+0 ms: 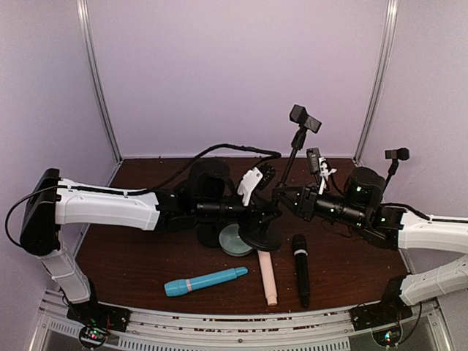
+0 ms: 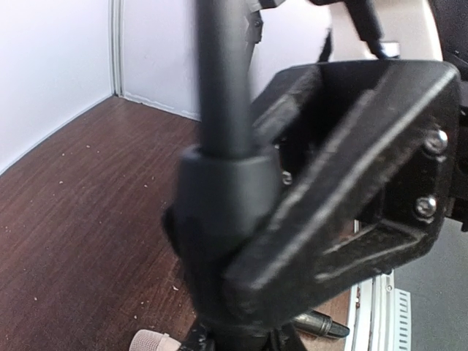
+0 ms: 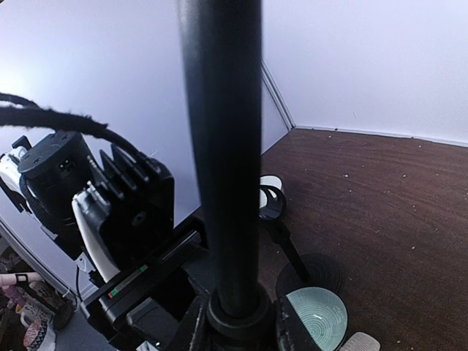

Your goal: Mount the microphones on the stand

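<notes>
With the right fingers clamped on the stand and the left fingers beside its collar, grip impossible to tell, steady it upright before lifting the blue microphone, pink microphone or black microphone off the near bench.

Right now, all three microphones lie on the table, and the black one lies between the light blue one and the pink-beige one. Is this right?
Not quite. All three lie on the table, but the pink-beige microphone is the middle one, between the light blue microphone and the black microphone. The top external view shows it.
</notes>
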Robot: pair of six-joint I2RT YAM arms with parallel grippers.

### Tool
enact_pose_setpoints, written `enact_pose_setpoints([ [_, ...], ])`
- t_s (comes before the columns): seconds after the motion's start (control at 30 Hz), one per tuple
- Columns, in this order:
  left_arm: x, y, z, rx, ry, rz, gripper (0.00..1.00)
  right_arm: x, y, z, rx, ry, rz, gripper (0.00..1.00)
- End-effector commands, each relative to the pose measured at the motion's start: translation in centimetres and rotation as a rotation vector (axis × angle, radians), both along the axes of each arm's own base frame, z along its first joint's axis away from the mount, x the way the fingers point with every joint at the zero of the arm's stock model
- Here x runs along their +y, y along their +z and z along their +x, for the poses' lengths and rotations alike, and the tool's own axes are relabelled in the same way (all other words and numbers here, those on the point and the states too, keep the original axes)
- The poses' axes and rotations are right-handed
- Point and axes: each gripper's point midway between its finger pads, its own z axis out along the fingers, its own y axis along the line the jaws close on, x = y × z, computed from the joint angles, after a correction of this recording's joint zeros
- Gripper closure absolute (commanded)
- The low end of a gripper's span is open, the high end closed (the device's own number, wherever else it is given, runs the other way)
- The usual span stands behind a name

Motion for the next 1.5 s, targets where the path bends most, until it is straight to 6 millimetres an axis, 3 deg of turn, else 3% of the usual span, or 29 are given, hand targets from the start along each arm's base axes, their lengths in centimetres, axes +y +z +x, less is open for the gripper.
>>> enact_pose_setpoints([
  [0.0, -0.8, 2.1, -0.1, -0.042, -0.032, -0.065, 0.88, 0.0, 4.9, -1.0, -0.120, 0.037, 0.072, 1.00],
  [0.1, -0.5, 2.7, -0.4, -0.046, -0.044, -0.086, 0.99, 0.5, 5.9, -1.9, -0.167, 0.096, 0.057, 1.00],
  [0.2, 0.0, 3.8, -1.2, -0.061, -0.070, -0.131, 1.00, 1.1, 6.5, -3.2, -0.221, 0.181, 0.018, 1.00],
  [0.53, 1.9, 9.6, -9.1, -0.072, -0.516, -0.338, 1.00, 3.4, 7.8, -8.9, -0.301, 0.626, 0.170, 1.00],
  [0.7, 2.6, 11.2, -10.9, -0.043, -0.621, -0.368, 1.00, 4.0, 9.1, -10.0, -0.254, 0.783, 0.259, 0.96],
  [0.87, 3.0, 11.2, -10.9, -0.055, -0.608, -0.345, 1.00, 3.9, 8.7, -8.5, -0.246, 0.726, 0.229, 0.81],
  [1.0, 3.2, 10.6, -10.0, -0.075, -0.538, -0.309, 1.00, 3.2, 7.2, -6.3, -0.243, 0.533, 0.089, 0.47],
  [1.1, 3.2, 9.9, -8.8, -0.077, -0.454, -0.273, 1.00, 2.1, 7.0, -5.5, -0.245, 0.419, 0.046, 0.32],
  [1.3, 3.1, 8.4, -4.9, -0.070, -0.218, -0.206, 1.00, 0.5, 5.8, -2.5, -0.161, 0.138, -0.048, 0.26],
  [1.47, 3.2, 7.8, -2.9, -0.053, -0.101, -0.193, 1.00, 1.1, 4.5, -2.5, -0.120, 0.079, -0.081, 0.25],
])
